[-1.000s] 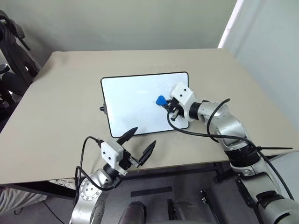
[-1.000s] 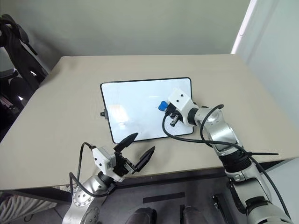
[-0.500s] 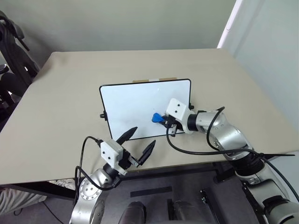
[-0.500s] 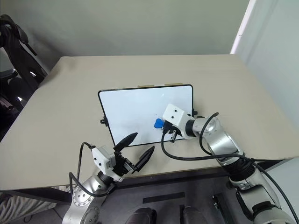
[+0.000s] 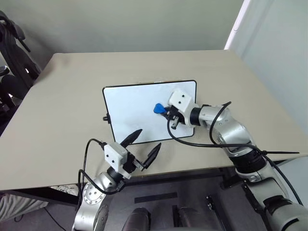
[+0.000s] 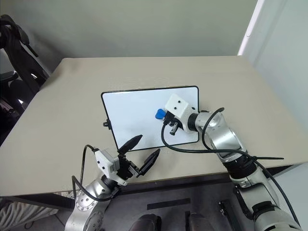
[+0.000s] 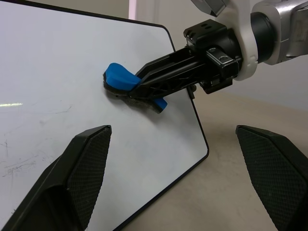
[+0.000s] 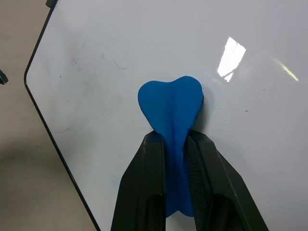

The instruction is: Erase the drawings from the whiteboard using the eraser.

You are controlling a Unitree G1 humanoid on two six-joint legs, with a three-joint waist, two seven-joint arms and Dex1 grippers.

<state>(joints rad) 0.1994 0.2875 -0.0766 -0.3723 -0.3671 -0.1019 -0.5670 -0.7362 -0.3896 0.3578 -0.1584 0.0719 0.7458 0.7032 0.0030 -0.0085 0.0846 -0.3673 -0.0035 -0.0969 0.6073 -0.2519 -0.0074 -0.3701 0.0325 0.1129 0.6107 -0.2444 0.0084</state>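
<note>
Right fingers (image 8: 149,192) — eraser (image 8: 171,103) pinched between, flat on whiteboard (image 5: 130,103)

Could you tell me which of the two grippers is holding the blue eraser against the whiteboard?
The right gripper: its fingers are shut on the eraser, pressed on the whiteboard. The left gripper is open, empty, off the board.

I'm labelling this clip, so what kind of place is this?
Probably an office or lab: a plain beige table holding a whiteboard, bare walls, and a dark chair at the side.
</note>
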